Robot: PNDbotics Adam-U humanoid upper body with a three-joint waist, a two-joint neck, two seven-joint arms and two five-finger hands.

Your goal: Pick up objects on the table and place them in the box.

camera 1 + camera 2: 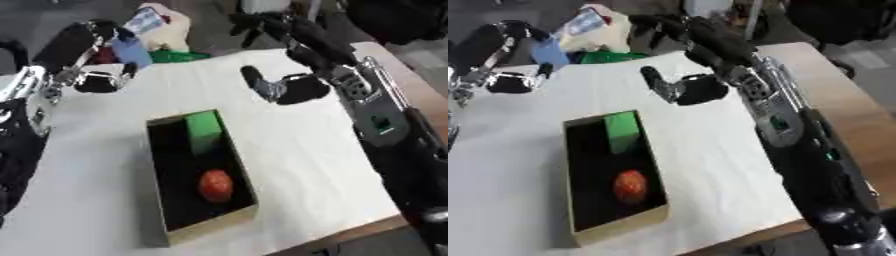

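Note:
An open cardboard box [158,200] stands mid-table on the white cloth. Inside it a green block [203,131] leans at the far end and a red-orange ball [215,185] lies nearer me. At the far left my left hand [107,33] is raised, its fingers curled round a blue object [131,51]. My right hand [262,24] hangs over the far table edge with its fingers spread and nothing in them. Under that arm my right hand's thumb is held above the cloth.
A black patch [304,90] shows under the right arm and another [101,83] under the left arm; they are parts of my thumbs. Past the far edge sit a green item [179,56], a beige bundle [175,30] and a blue-white packet [144,22]. Bare wood [411,85] shows along the right.

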